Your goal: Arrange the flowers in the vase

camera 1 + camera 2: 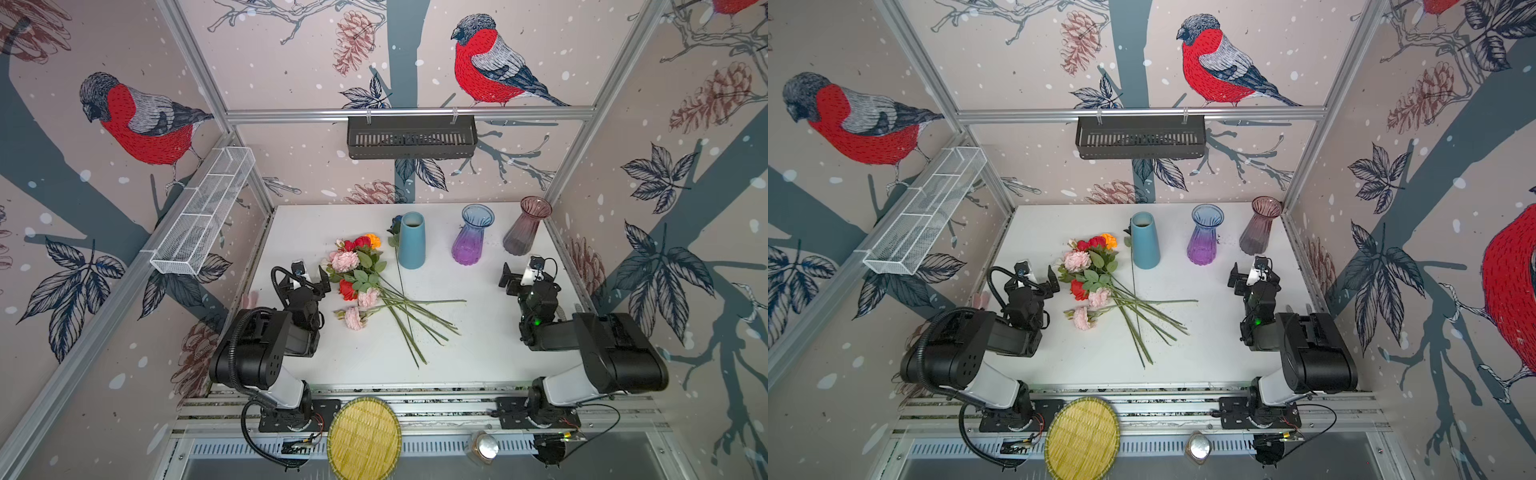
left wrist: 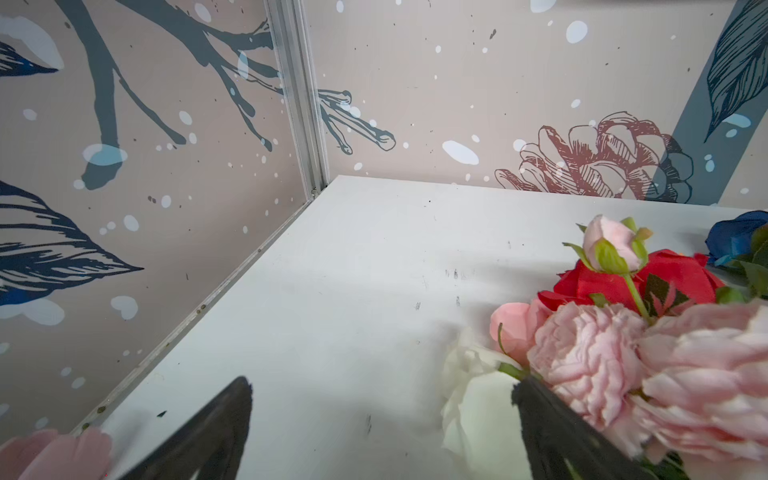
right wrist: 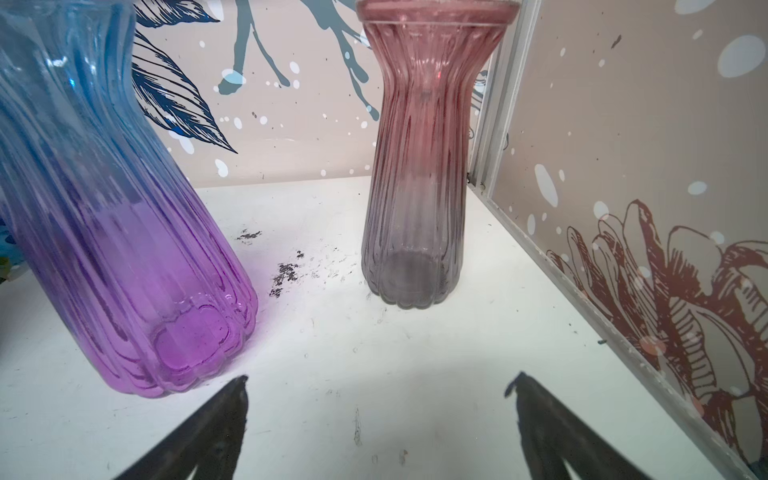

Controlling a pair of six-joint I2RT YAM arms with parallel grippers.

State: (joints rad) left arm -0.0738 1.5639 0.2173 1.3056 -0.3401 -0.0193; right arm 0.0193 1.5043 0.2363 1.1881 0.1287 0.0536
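Note:
The flowers [image 1: 361,274] [image 1: 1092,270] lie in a loose bunch left of the table's centre, with the heads towards the back and the green stems fanning to the front right. A blue flower [image 1: 395,226] lies beside an opaque blue vase [image 1: 411,241] [image 1: 1144,241]. To its right stand a blue-purple glass vase [image 1: 471,237] [image 3: 124,249] and a pink-grey glass vase [image 1: 525,228] [image 3: 419,187]; all three are empty. My left gripper [image 1: 311,276] [image 2: 381,384] is open just left of the heads, one finger against a white bloom [image 2: 478,399] and a pink peony [image 2: 582,357]. My right gripper [image 1: 521,270] [image 3: 379,379] is open and empty before the glass vases.
A yellow woven tray [image 1: 363,436] and a metal-lidded jar [image 1: 482,446] sit on the front rail. A white wire basket [image 1: 203,212] hangs on the left wall and a black shelf [image 1: 411,137] on the back wall. A pink flower head [image 2: 54,453] lies by the left wall.

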